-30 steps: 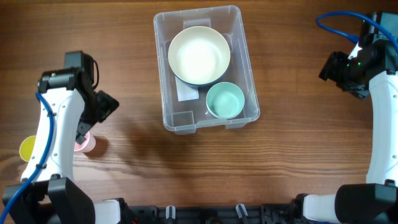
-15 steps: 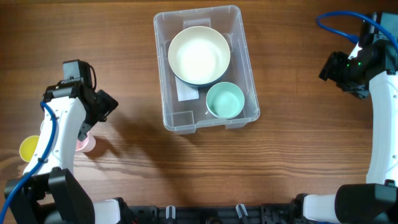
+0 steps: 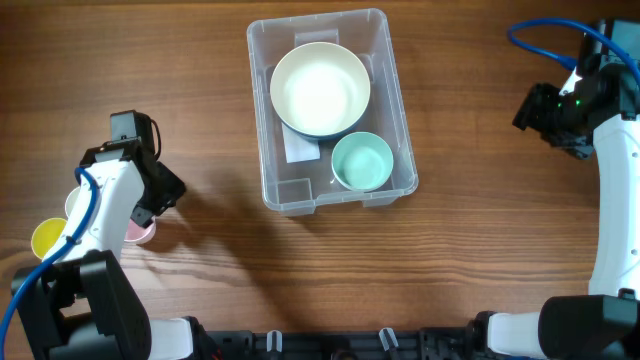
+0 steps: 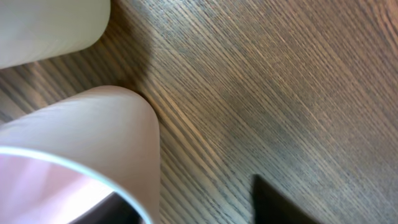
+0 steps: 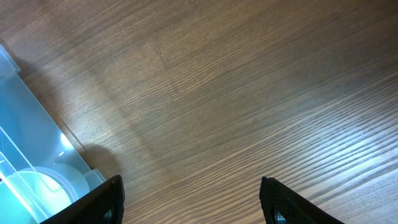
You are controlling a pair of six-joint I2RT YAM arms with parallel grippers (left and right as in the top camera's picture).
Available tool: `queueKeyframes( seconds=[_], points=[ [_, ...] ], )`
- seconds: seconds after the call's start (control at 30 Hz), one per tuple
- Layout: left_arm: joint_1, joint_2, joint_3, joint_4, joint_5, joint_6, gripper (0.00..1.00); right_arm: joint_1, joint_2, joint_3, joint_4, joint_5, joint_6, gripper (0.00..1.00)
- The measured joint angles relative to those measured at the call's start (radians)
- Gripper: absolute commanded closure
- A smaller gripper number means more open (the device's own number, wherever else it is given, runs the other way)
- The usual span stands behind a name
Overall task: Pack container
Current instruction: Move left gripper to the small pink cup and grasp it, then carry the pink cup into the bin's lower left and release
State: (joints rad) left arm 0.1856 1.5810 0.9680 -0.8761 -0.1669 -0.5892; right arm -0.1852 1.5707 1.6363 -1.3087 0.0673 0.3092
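On my overhead feed the large rectangular clear plastic container (image 3: 386, 60) sits at the middle of the far side of the brown wooden table (image 3: 480, 250), well apart from both arms. It holds two bowls: one wide round cream bowl (image 3: 320, 88) at the far end and one small round mint-green bowl (image 3: 362, 162) at the near right corner. A white label (image 3: 297, 150) shows on its base. A darker edge shows under the cream bowl; I can't tell what it is. Three round pieces stand outside at the left: one pale pink cup (image 4: 93, 130), one off-white cup (image 4: 43, 25) just beside it, and one yellow piece (image 3: 44, 238). My left gripper (image 4: 189, 208) straddles the pink cup's wall, its outer finger clear of it. My right gripper (image 5: 193, 199) is spread wide over bare wood, holding nothing.
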Motion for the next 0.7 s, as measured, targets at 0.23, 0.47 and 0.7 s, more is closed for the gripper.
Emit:
queueKeyframes(
  seconds=[0.23, 0.47, 0.7],
  points=[
    [0.0, 0.0, 0.0, 0.002, -0.005, 0.008, 0.96, 0.0, 0.0, 0.0, -0.008, 0.0, 0.0, 0.29],
    [0.004, -0.012, 0.015, -0.001, -0.034, 0.01, 0.96, 0.0, 0.0, 0.0, -0.008, 0.0, 0.0, 0.29],
    [-0.181, -0.086, 0.233, -0.079, 0.046, 0.008, 0.96, 0.0, 0.0, 0.0, -0.008, 0.0, 0.0, 0.3]
  ],
)
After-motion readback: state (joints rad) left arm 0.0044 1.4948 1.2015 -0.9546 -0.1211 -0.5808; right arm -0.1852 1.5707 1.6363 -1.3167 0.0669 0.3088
